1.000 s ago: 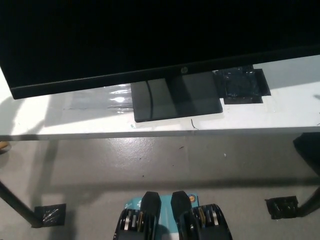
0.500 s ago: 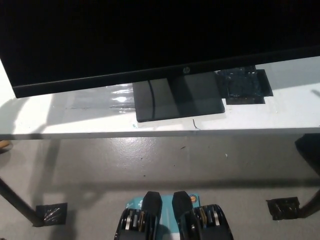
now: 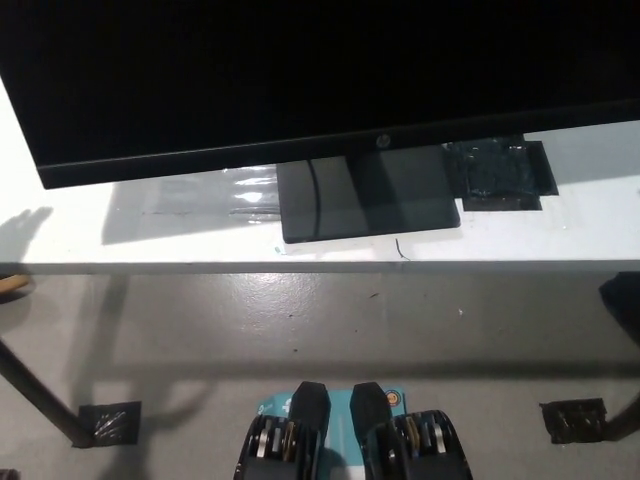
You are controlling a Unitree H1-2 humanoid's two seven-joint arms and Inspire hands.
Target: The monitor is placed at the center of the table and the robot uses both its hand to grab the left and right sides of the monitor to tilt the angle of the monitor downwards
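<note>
Both hands show at the bottom, but whether they are open or closed cannot be told, while the wide black flat-screen monitor (image 3: pixel 300 80), cut off above, stands on its dark rectangular base (image 3: pixel 368 195) on the white table (image 3: pixel 150 235) beside seemingly black tape (image 3: pixel 500 175).

One view only, head cam; mounted high on the robot, looking steeply down and fwd; nothing to compare for overlap w/ another view. Upper frame is filled by the dark monitor (image 3: pixel 300 70), close to the lens, its top and side edges cut off by the frame; monitor base (image 3: pixel 368 195) sits mid-frame on the white desk (image 3: pixel 150 235); desk front edge runs nearly level across the middle. Lower half looks past that edge to the grey floor (image 3: pixel 330 320); a desk leg (image 3: pixel 40 400) angles in at lower left. Both grippers in frame at the bottom, below the desk edge in the view.
</note>
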